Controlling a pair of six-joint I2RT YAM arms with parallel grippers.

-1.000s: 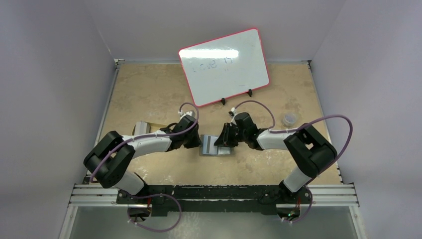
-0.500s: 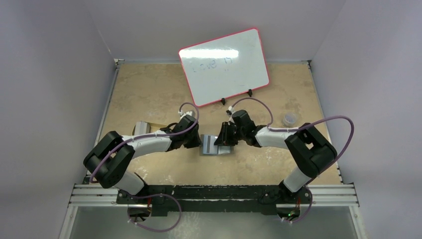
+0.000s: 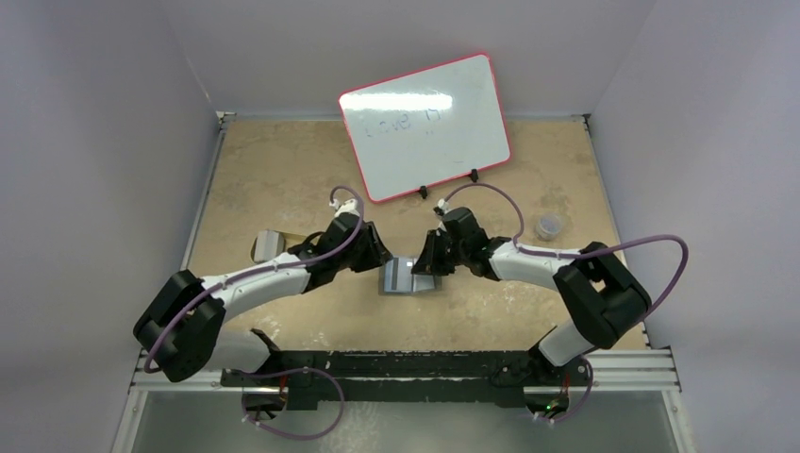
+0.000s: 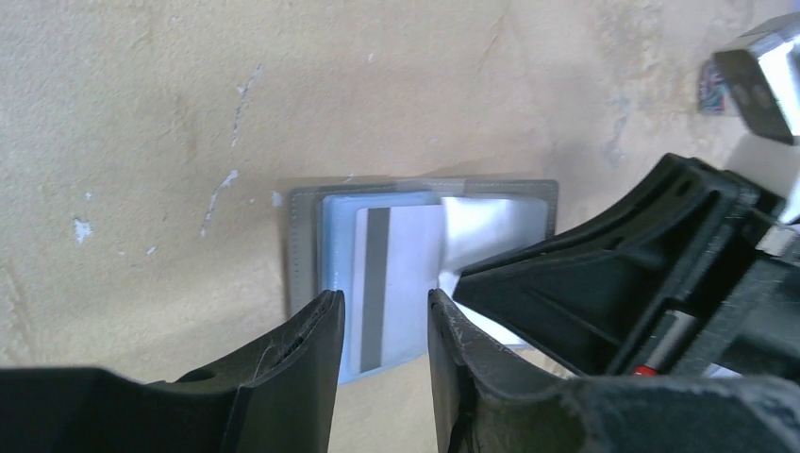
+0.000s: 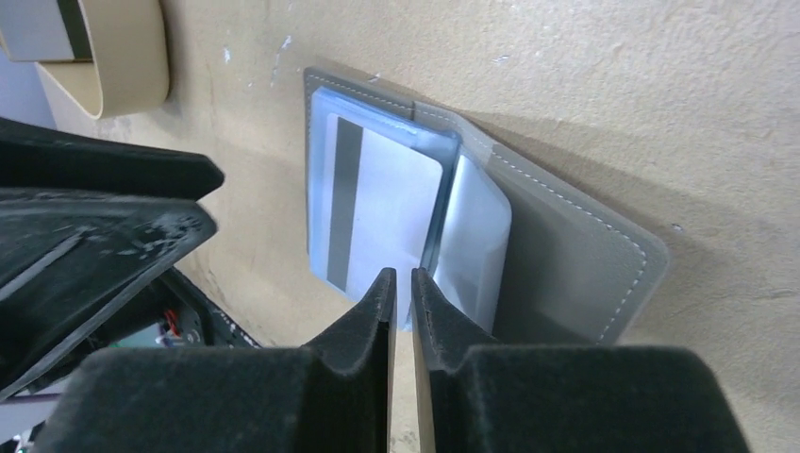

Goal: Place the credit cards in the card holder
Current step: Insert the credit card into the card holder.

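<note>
The card holder (image 3: 408, 278) lies open on the counter (image 3: 283, 170) between the two arms. One striped card (image 5: 382, 208) rests flat on the half of the holder nearer the left arm, though I can't tell how deep it sits in the pocket. The left claw (image 4: 384, 302) hangs just above that half with its fingers apart and nothing between them. The right claw (image 5: 403, 283) is drawn almost together at the holder's fold, over a clear sleeve, and I can't make out whether it pinches the sleeve. To my eye the card is best seated by keeping the right claw planted at the fold so the holder can't skate. The left claw should then nudge the card's outer edge low and level toward the fold, and lift straight up so a finger doesn't drag it back out. Compared with a second ago, the left claw has spread and pulled back off the holder, uncovering the pale card. That arm's elbow has swung farther from the holder, and the right claw has narrowed.
</note>
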